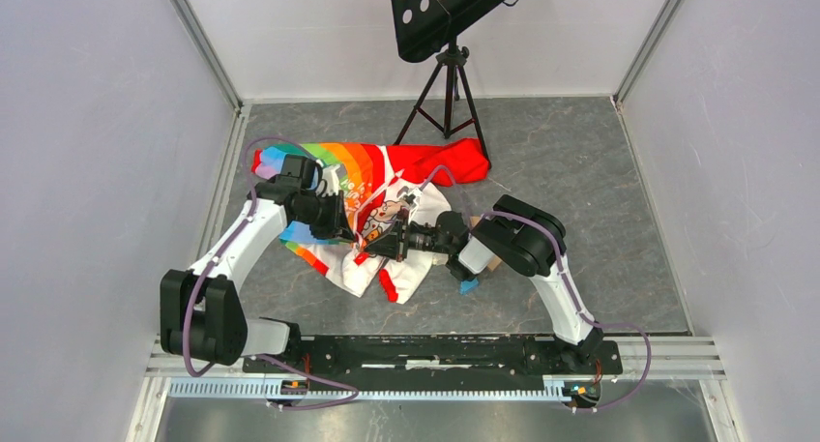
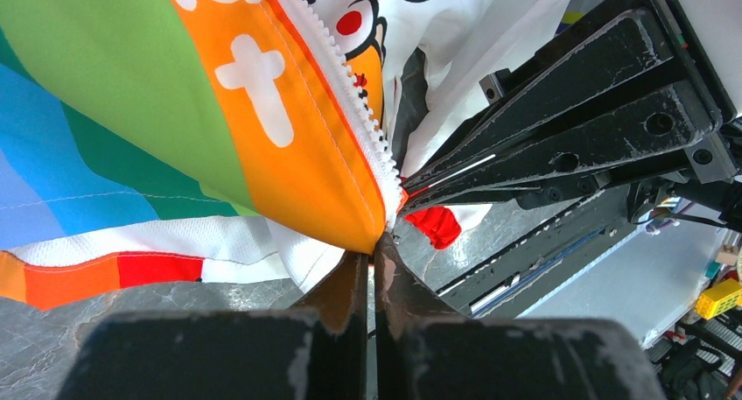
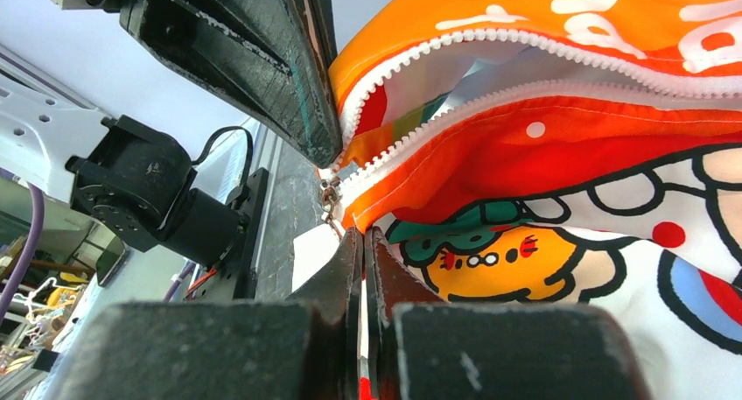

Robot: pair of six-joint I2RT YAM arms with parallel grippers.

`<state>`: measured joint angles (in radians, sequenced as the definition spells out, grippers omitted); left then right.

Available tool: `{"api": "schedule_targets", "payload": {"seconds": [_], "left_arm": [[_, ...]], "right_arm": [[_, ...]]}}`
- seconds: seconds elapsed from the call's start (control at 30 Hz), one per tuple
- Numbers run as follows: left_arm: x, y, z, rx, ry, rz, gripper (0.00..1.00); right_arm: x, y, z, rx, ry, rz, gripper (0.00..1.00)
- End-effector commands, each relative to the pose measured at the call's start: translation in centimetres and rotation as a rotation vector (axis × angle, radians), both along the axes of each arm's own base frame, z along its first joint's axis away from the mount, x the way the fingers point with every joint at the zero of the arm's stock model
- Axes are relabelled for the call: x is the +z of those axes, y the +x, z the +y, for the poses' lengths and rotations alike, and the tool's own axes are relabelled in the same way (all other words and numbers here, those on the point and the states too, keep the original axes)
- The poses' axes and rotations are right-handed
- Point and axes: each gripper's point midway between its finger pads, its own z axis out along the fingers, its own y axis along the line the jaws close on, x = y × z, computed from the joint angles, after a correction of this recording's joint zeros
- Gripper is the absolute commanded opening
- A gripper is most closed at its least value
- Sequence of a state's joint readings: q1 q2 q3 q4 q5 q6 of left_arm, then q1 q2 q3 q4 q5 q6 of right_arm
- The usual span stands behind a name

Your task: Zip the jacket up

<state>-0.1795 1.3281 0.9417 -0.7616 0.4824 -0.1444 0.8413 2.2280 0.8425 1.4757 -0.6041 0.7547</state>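
The jacket (image 1: 387, 186) lies crumpled mid-table, its rainbow panel to the left and its red sleeve (image 1: 445, 162) to the back right. Its white zipper (image 3: 525, 45) is open, the two rows of teeth spreading apart, with a small metal slider (image 3: 330, 192) at their low end. My left gripper (image 2: 376, 247) is shut on the orange bottom corner of the rainbow panel (image 2: 289, 137), beside the teeth. My right gripper (image 3: 362, 234) is shut on the hem of the cartoon-print side (image 3: 525, 260), just below the slider. The two grippers (image 1: 346, 227) (image 1: 379, 241) nearly touch.
A black music stand on a tripod (image 1: 447, 84) stands at the back, one foot near the red sleeve. A small blue object (image 1: 468, 286) and a brown piece (image 1: 493, 264) lie under the right arm. White walls enclose the grey table (image 1: 580, 171).
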Motion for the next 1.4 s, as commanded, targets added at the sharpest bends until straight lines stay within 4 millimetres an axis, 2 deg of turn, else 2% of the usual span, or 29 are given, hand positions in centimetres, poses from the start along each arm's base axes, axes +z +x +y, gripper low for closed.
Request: {"api": "schedule_targets", "payload": {"seconds": [0.0,0.23,0.37,0.67,0.9,0.97,1.03,1.2,1.37], "left_arm": [[1.0,-0.2,-0.5,0.006,-0.017,0.026,0.02],[0.4,-0.1,-0.7,0.043,-0.025,0.036,0.02],[0.4,0.0,-0.5,0.075,-0.023,0.033,0.08],[-0.4,-0.1,0.0,0.113,0.008,0.061,0.10],[1.9,1.5,0.1,0.151,0.008,-0.011,0.35],[2.5,1.7,0.0,0.156,-0.004,-0.029,0.36],[2.8,1.8,0.1,0.165,-0.004,-0.042,0.41],[4.2,1.8,0.6,0.218,-0.024,-0.116,0.62],[5.1,1.8,1.5,0.280,-0.063,-0.186,0.72]], "right_arm": [[6.6,1.6,-0.9,-0.070,0.200,-0.196,0.00],[7.5,1.0,-1.0,-0.051,0.244,-0.212,0.00],[7.6,1.1,-1.2,-0.063,0.246,-0.217,0.00],[8.2,2.1,-0.4,-0.075,0.247,-0.256,0.00],[7.8,1.5,0.0,-0.042,0.244,-0.249,0.00],[7.6,1.5,0.1,-0.042,0.234,-0.251,0.00],[7.6,1.5,0.2,-0.039,0.233,-0.252,0.00],[7.4,1.4,0.2,-0.032,0.228,-0.246,0.00],[7.4,1.3,0.3,-0.021,0.233,-0.244,0.00]]}}
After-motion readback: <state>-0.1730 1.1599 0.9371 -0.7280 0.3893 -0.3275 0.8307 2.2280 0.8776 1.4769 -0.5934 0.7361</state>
